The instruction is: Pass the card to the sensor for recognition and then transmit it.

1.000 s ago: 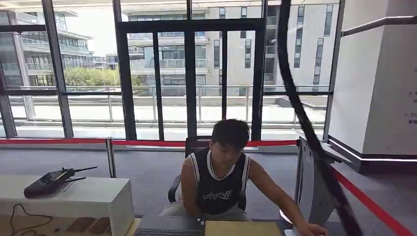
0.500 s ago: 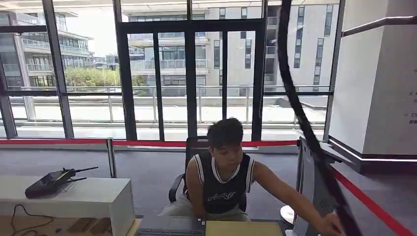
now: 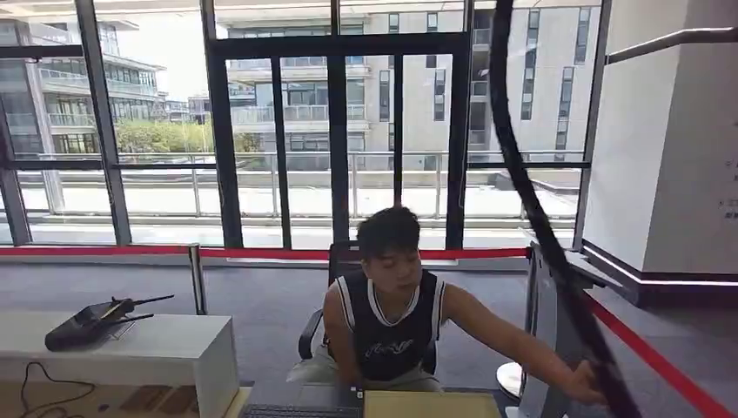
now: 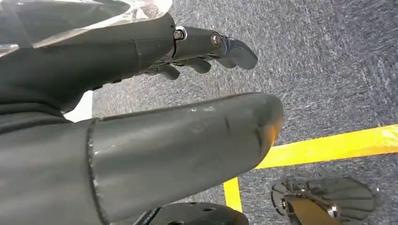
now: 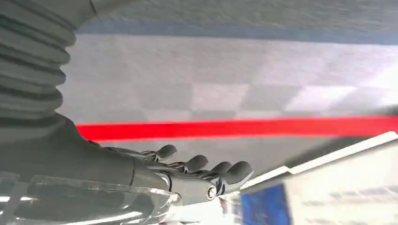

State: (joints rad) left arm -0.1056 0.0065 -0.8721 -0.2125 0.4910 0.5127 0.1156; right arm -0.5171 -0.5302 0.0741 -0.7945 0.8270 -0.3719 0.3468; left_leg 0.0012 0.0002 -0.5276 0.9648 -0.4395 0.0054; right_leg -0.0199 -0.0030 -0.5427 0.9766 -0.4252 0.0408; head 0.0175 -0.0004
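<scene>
At the grey stand (image 3: 550,335): the seated person's hand (image 3: 588,384) is now raised against the stand's near side. A second ago it lay low on the desk beside the stand's foot.
Person (image 3: 387,313): sits left of the stand and now leans a little more upright than a second ago, one arm stretched out to the stand.
Card: I cannot make it out in the person's hand or in either robot hand. A blue patch (image 5: 263,206) sits just beyond the right hand's fingertips, but I cannot tell what it is.
Left hand (image 4: 141,89): hangs over grey carpet and yellow floor tape (image 4: 328,146), fingers apart and straight, holding nothing.
Right hand (image 5: 159,173): fingers (image 5: 202,165) reach forward, slightly bent and apart, with nothing between them.
Desk (image 3: 428,405): left of the stand, with a tan pad on it and a keyboard (image 3: 300,411) beside the pad. Both are unchanged.
White table (image 3: 148,348): well left of the stand, with a black device (image 3: 91,322) lying where it was.
Meaning for the task: the person is the one moving and is busy at the stand, probably getting the sensor side ready. Neither robot hand has a card, so presenting it has not yet begun.
</scene>
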